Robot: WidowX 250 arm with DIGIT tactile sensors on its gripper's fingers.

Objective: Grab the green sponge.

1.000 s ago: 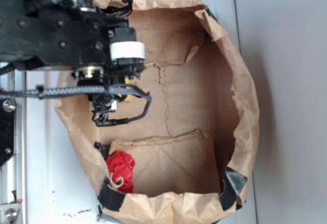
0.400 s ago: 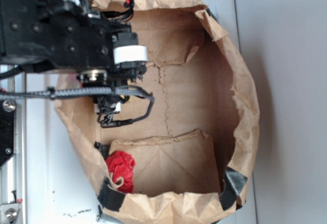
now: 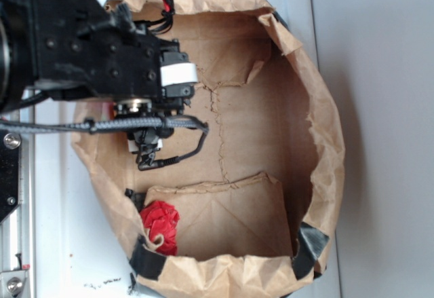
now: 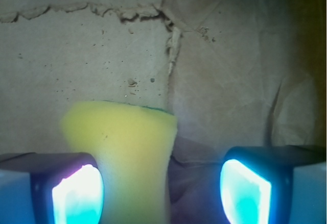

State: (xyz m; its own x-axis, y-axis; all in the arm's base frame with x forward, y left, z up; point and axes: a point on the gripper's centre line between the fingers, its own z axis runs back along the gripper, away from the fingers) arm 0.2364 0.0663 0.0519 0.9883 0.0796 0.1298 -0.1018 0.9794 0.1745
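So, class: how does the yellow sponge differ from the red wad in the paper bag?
The green sponge is yellow and smooth; the red wad is red and crinkled. The sponge sits between the end effector fingers; the wad lies apart by the bag's edge. Both rest on brown paper.

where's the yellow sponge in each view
Exterior: the yellow foam sponge is not visible; the black robot arm covers the spot under the hand.
Wrist: lower centre-left, sponge beside the left fingertip, the right one clear of it.
Shared landmark: the torn crease in the brown paper bag floor.
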